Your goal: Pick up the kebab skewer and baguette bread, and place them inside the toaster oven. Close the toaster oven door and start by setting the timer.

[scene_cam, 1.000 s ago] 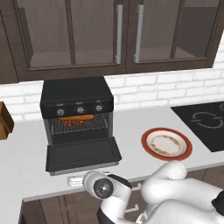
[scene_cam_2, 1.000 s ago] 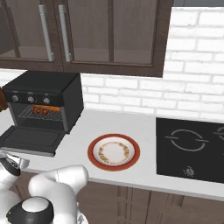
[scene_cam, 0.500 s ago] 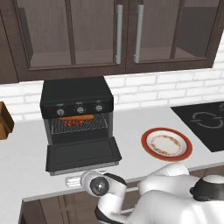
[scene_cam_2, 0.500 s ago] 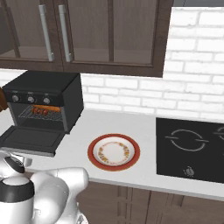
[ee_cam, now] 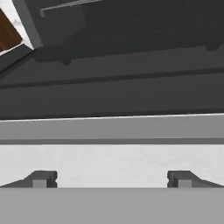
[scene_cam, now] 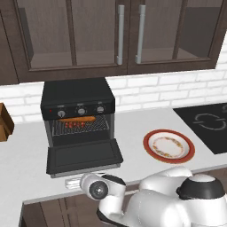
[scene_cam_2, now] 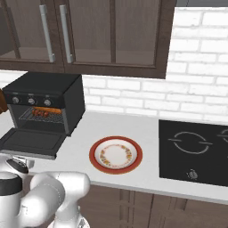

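Since both foods lie on the rack: loading looks done.
Baguette (scene_cam: 76, 119): inside the oven (scene_cam: 77, 106), far side of the rack.
Skewer (scene_cam: 73, 125): on the rack just near of the baguette.
Door (scene_cam: 84, 155): dropped flat on the counter (scene_cam: 133, 128), open towards the robot.
Plate (scene_cam: 169, 146): right of the oven, with no food on it.
Claw (ee_cam: 111, 178): released, jaws spread wide, nothing between them; low at the counter's near edge, facing the door's lip.
Left to do: swing the door up shut, then turn the timer knob.
Stage: judged well past halfway.
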You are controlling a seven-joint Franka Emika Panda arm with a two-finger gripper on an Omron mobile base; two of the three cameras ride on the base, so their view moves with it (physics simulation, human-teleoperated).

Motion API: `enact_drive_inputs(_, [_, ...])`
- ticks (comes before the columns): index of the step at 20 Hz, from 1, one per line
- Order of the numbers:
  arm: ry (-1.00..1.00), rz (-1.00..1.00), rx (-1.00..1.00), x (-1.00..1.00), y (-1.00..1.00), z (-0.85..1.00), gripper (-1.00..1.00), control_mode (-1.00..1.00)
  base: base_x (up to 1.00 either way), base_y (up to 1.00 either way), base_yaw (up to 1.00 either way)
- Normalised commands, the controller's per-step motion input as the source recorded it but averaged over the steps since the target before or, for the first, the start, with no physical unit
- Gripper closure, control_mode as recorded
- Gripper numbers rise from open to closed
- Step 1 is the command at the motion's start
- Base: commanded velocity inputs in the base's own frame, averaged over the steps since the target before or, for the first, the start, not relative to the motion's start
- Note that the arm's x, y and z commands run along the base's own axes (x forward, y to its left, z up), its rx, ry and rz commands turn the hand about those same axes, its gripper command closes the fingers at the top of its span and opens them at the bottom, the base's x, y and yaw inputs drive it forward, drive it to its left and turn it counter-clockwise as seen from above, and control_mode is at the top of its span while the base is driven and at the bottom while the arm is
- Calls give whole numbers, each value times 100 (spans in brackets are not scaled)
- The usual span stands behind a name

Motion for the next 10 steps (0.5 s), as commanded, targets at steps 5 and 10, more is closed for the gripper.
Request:
enact_drive_inputs(5, [-4, 0, 0, 16, 0, -23, -100, -100, 0, 0, 0])
enact_drive_inputs(10, [0, 0, 0, 0, 0, -23, -100, -100, 0, 0, 0])
